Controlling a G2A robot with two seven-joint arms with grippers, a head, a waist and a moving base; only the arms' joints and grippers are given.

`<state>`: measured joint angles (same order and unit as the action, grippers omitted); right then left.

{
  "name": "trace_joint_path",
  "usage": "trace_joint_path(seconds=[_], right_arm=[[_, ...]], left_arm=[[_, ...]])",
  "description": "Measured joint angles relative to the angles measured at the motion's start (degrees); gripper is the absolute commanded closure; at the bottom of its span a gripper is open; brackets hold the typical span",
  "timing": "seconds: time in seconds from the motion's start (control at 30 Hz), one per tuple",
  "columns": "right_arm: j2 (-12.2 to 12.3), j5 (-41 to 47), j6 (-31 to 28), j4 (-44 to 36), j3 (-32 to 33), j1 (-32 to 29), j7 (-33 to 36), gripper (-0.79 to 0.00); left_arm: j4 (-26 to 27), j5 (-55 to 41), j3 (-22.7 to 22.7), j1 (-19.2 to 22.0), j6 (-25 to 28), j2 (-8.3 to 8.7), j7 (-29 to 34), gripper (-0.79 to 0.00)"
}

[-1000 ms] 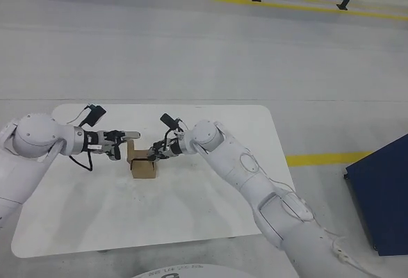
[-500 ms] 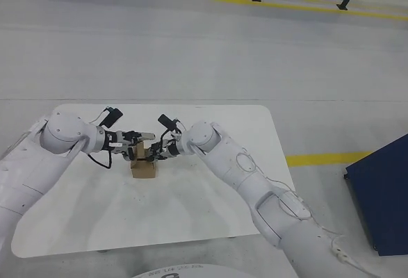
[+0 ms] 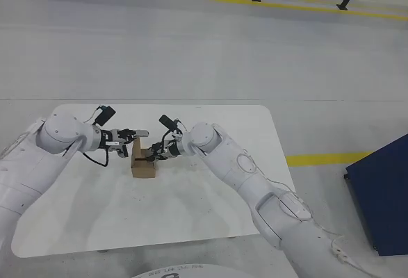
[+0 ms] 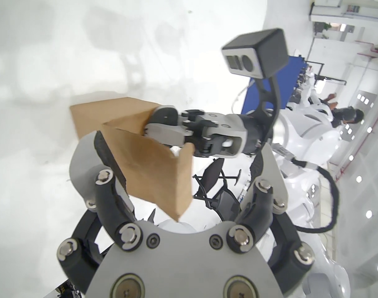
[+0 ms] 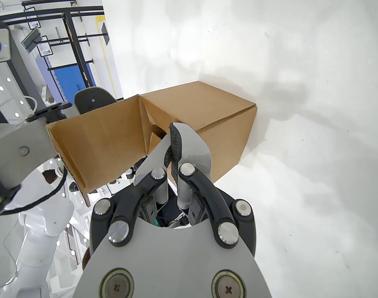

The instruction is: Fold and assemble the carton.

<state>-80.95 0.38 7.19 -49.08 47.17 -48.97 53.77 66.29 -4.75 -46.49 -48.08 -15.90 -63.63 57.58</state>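
Carton (image 3: 144, 169) is standing left of centre on the table (image 3: 210, 208), one flap (image 4: 151, 169) raised. Just above it in frame, we are seeing the right gripper (image 3: 153, 156) pressing into the open top, jaws clenched together, and the left gripper (image 3: 134, 133) straddling the raised flap, jaws released. We are judging the cardboard light, stiff and easily creased; best grasped at flap edges.

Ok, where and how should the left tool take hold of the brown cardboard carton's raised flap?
Pinch the raised flap of the brown cardboard carton near its free edge, coming from the side opposite the shut right tool. It stands as a thin panel already between the fingers of the open left tool, so closing there should catch both faces.
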Motion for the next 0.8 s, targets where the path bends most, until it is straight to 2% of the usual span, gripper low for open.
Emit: trace_joint_path(seconds=[0.1, 0.23, 0.33, 0.5, 0.6, 0.8], right_arm=[[0.2, -0.1, -0.6, -0.3, 0.4, -0.3, -0.1, 0.000], [0.5, -0.2, -1.5, -0.9, 1.0, -0.7, 0.0, 0.000], [0.7, -0.5, -1.6, -1.4, 1.3, -0.8, 0.3, 0.000], [0.9, -1.1, -1.0, -2.5, 1.4, -1.0, 0.2, 0.000], [1.0, -1.3, -0.5, -2.9, 1.6, -1.3, -0.1, 0.000], [1.2, -1.1, -0.3, -3.6, 2.1, -1.9, -0.2, 0.000]], left_arm=[[2.6, 3.6, -2.4, -3.8, -2.5, 1.76, -0.2, -0.785], [7.4, 4.2, -7.5, -11.4, -1.4, 4.19, -1.8, -0.785], [10.9, 6.2, -9.3, -15.4, -1.4, 5.22, -2.9, -0.785], [15.3, 6.6, -11.6, -18.2, 1.1, 5.79, -6.5, -0.785], [19.2, 6.5, -14.8, -20.6, 2.7, 6.54, -8.6, -0.785], [25.5, 7.4, -21.6, -26.1, 0.6, 8.37, -7.4, -0.785]])
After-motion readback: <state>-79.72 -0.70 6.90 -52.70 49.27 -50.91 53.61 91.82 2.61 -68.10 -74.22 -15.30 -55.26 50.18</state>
